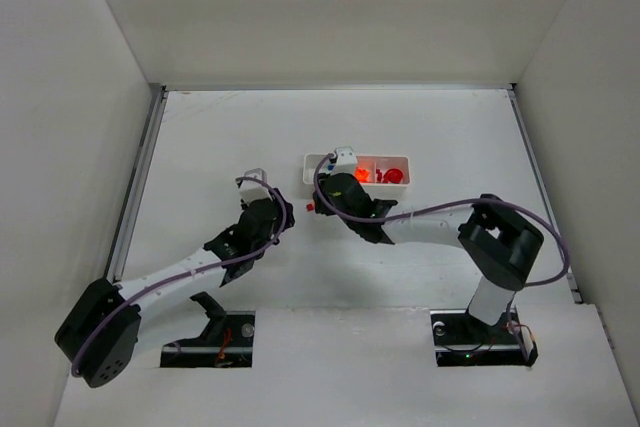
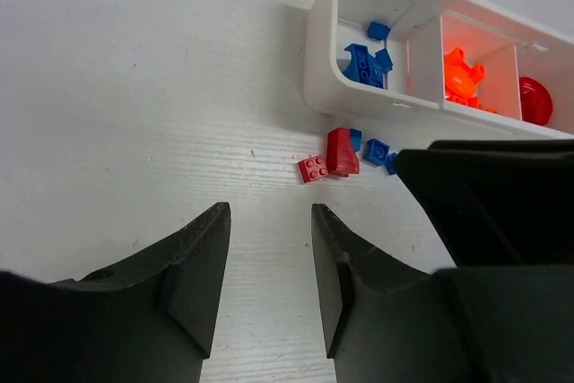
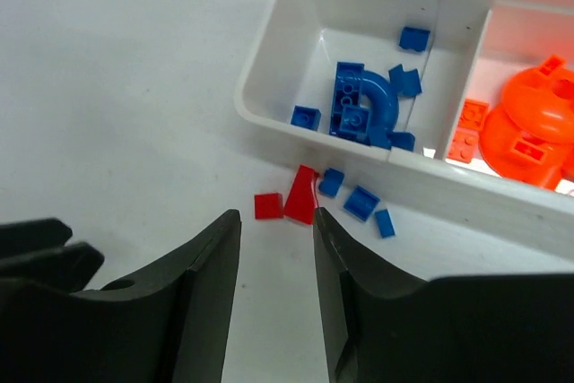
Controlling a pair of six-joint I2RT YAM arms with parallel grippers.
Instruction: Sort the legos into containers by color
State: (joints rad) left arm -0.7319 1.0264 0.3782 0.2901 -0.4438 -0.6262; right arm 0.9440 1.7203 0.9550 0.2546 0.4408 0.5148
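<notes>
The white tray (image 1: 308,169) has three compartments: blue legos (image 3: 363,105) in the left one, orange ones (image 3: 529,118) in the middle, red ones (image 2: 535,100) in the right. On the table against the tray's near wall lie a red square brick (image 3: 267,205), a red wedge (image 3: 301,195) and three small blue pieces (image 3: 361,202). My right gripper (image 3: 276,221) is open and empty, its tips just short of the two red pieces. My left gripper (image 2: 269,221) is open and empty, further back from the same red brick (image 2: 312,169) and wedge (image 2: 342,152).
The right gripper's black body (image 2: 484,213) fills the right of the left wrist view, close beside the loose pieces. Both grippers (image 1: 278,209) (image 1: 325,205) sit close together in front of the tray's left end. White walls enclose the table.
</notes>
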